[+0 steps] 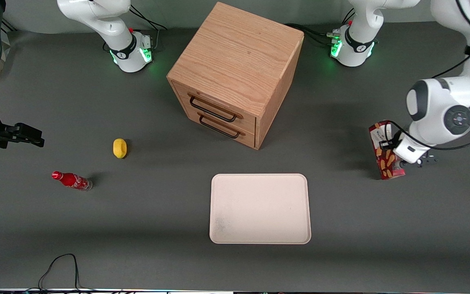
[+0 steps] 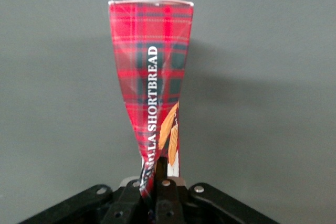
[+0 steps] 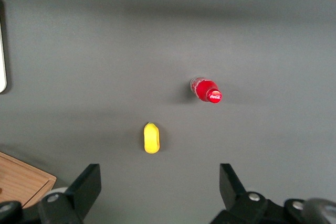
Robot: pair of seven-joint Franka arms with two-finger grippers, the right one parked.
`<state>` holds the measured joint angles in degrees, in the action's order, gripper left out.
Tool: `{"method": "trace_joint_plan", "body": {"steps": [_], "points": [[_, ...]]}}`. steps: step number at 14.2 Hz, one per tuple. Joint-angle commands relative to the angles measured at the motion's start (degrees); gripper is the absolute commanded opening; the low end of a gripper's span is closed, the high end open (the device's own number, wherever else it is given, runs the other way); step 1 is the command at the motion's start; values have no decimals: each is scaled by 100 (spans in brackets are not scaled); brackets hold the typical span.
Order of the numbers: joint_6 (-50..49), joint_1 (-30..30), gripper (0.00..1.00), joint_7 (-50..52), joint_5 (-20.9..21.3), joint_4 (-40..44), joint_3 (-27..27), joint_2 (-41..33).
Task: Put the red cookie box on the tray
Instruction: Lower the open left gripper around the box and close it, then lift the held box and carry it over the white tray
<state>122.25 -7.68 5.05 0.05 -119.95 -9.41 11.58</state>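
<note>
Pinching the red cookie box (image 2: 152, 77), apparently, the gripper (image 2: 160, 182) fingers (image 2: 167, 195) clamp its end.

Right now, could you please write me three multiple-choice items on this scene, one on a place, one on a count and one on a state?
1. Where is the red cookie box?
A. on the tray
B. in the gripper, toward the working arm's end of the table
C. in a drawer

2. How many handles does the wooden cabinet show?
A. one
B. two
C. four

3. What does the tray hold?
A. nothing
B. the soda bottle
C. the yellow object

Key: 1 B, the fingers pinch the carton's end. 2 B, two dark handles show. 3 A, its surface is bare.
</note>
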Motion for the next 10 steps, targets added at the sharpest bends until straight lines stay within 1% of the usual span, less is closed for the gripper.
{"method": "trace_joint_plan", "body": {"steps": [1, 3, 5, 7, 10], "points": [[-1130, -260, 0, 13, 48, 1285, -35, -50], [-1579, -409, 0, 31, -66, 2016, 27, 46], [-1923, -506, 0, 215, -146, 2832, 578, 326], [-2292, -620, 0, 470, -172, 3781, 756, 913], [-2276, -971, 0, 488, -242, 4855, 800, 1853]]}}
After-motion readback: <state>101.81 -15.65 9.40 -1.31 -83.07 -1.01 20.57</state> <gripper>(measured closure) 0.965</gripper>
